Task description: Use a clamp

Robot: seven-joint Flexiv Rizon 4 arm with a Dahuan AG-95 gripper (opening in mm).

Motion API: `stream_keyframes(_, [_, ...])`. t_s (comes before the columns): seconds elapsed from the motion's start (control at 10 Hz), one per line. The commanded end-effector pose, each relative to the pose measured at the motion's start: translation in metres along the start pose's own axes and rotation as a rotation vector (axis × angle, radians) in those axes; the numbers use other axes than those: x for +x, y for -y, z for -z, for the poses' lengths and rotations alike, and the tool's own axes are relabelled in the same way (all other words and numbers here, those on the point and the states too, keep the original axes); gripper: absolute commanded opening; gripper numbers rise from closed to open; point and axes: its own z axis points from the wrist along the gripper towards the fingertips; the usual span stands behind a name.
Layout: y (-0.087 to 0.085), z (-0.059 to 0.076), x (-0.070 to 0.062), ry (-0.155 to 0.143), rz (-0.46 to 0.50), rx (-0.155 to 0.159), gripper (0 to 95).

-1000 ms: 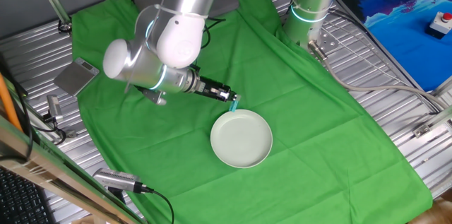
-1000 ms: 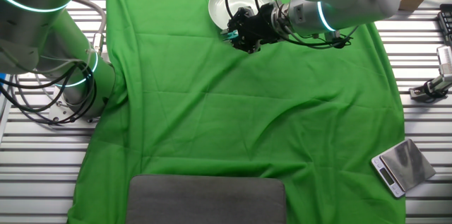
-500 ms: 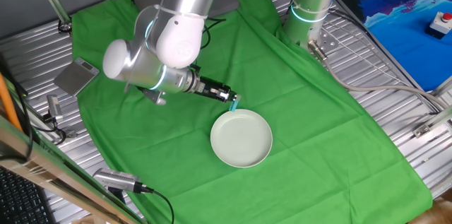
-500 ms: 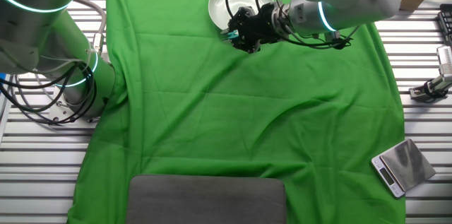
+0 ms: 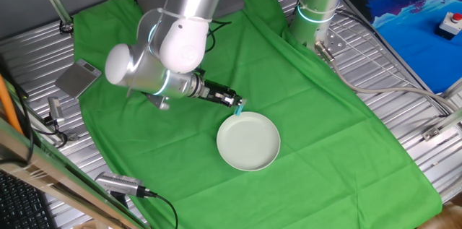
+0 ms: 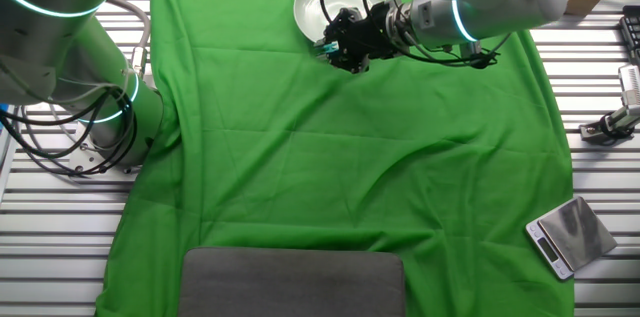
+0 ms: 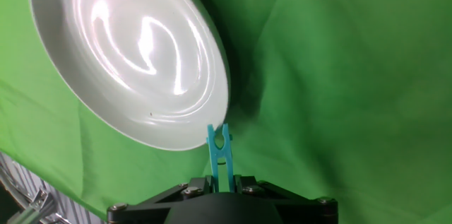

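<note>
Nudging the plate (image 5: 249, 141): it sits slightly shifted from half a second ago, so the clamp (image 7: 219, 155) looks in contact with its rim. End effector (image 7: 224, 181) is closed on the clamp's legs, mouth at the plate edge. Green cloth (image 5: 325, 121) covers the surface; scale (image 6: 570, 236) well apart, nothing blocking.

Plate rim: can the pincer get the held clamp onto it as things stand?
Probably yes. The pincer grips the clamp, whose tip sits at the plate rim with nothing between them.
</note>
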Motion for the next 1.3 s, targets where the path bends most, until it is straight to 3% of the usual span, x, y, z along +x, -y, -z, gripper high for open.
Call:
stream_keyframes(0.1, [0.0000,-0.0002,0.0002,0.000,-0.011,0.001,0.0])
stream_keyframes(1.3, [-0.0016,-0.0008,-0.0015,-0.005,-0.023,0.006,0.0])
